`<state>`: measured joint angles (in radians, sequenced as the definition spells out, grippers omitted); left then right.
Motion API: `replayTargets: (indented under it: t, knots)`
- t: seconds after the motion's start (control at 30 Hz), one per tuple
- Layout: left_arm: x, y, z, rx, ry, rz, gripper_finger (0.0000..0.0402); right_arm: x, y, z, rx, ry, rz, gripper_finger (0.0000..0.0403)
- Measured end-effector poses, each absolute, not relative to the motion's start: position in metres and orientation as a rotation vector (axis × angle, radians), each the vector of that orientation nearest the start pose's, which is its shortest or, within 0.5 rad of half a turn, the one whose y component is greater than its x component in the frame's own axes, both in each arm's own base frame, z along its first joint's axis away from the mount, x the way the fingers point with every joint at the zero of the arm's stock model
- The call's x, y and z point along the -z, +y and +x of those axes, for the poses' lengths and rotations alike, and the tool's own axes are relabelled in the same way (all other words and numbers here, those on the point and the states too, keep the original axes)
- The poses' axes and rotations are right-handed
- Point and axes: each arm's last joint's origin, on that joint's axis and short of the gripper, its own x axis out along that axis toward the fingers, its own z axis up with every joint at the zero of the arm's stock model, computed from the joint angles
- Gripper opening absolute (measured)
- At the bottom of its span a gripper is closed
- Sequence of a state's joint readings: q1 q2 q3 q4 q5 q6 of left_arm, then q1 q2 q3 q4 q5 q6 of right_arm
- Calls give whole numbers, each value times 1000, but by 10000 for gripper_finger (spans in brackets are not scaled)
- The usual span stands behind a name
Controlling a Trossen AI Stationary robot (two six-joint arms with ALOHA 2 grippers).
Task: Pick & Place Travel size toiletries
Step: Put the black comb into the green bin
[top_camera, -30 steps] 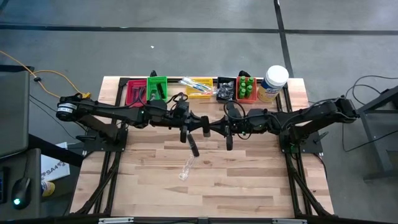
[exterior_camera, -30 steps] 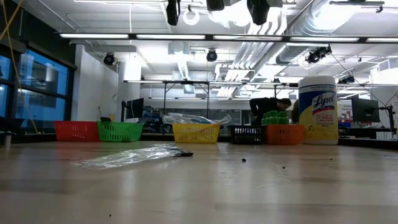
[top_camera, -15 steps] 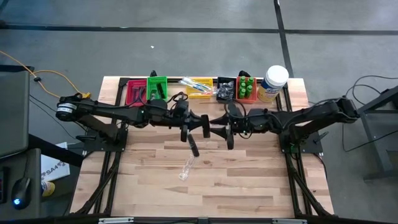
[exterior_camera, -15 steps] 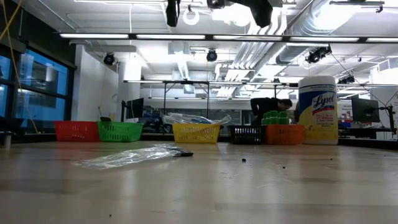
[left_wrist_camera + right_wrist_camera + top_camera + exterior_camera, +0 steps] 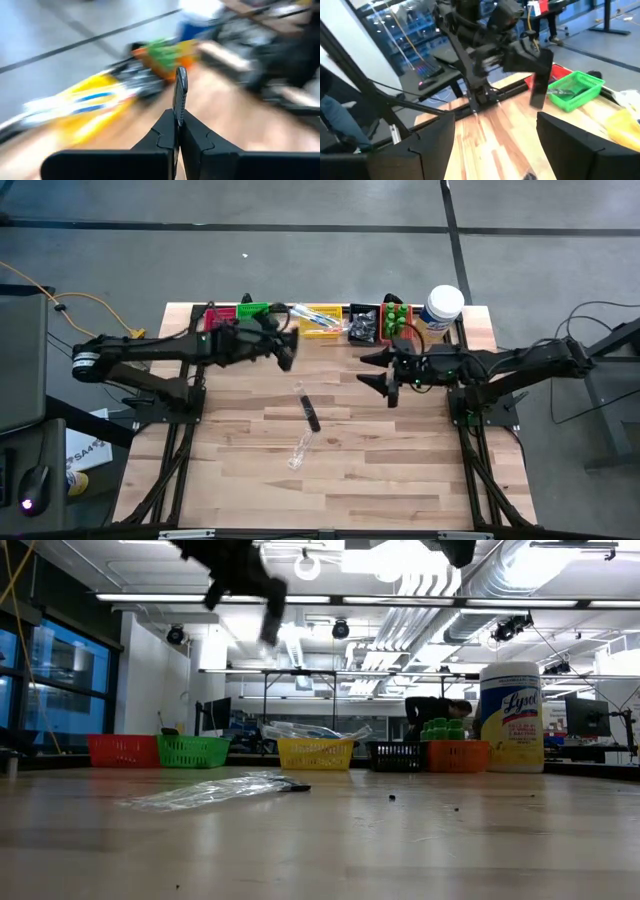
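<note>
Left gripper (image 5: 287,350): raised over far-left worktop (image 5: 400,470) near green bin (image 5: 252,311); jaws shut, nothing between them. Right gripper (image 5: 385,383): jaws spread wide, empty, right of centre. Wrapped toothbrush (image 5: 303,438): flat at mid-worktop, apart from both.

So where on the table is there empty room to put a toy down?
The big bare wood in front of the clear-wrapped toothbrush is free, and so are both side strips of the table. The back edge is crowded: coloured bins and the white jar, with both arms above.
</note>
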<state>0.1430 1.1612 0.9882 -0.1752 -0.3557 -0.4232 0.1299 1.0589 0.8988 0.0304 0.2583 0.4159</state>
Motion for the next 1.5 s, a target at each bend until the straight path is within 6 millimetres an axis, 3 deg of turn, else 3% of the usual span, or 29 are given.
replayTargets:
  t: [0.2, 0.5, 0.87, 1.0, 1.23, 1.5]
  knots:
    - [-316, 88, 226, -877, 386, -344, 2, -340, 22, 235, 205, 108, 381, 260]
    - [-293, 160, 192, -1195, 541, -391, 2, -337, 20, 238, 290, 95, 377, 259]
    - [-250, 228, 180, -1178, 622, -570, 3, -337, 17, 238, 395, 67, 394, 259]
    - [-236, 235, 177, -1183, 649, -682, 3, -337, 17, 238, 414, 59, 396, 259]
    - [-233, 235, 178, -1157, 680, -674, 7, -337, 16, 237, 454, 45, 412, 259]
    - [-226, 231, 167, -1153, 822, -695, 74, -338, 15, 237, 472, 41, 408, 259]
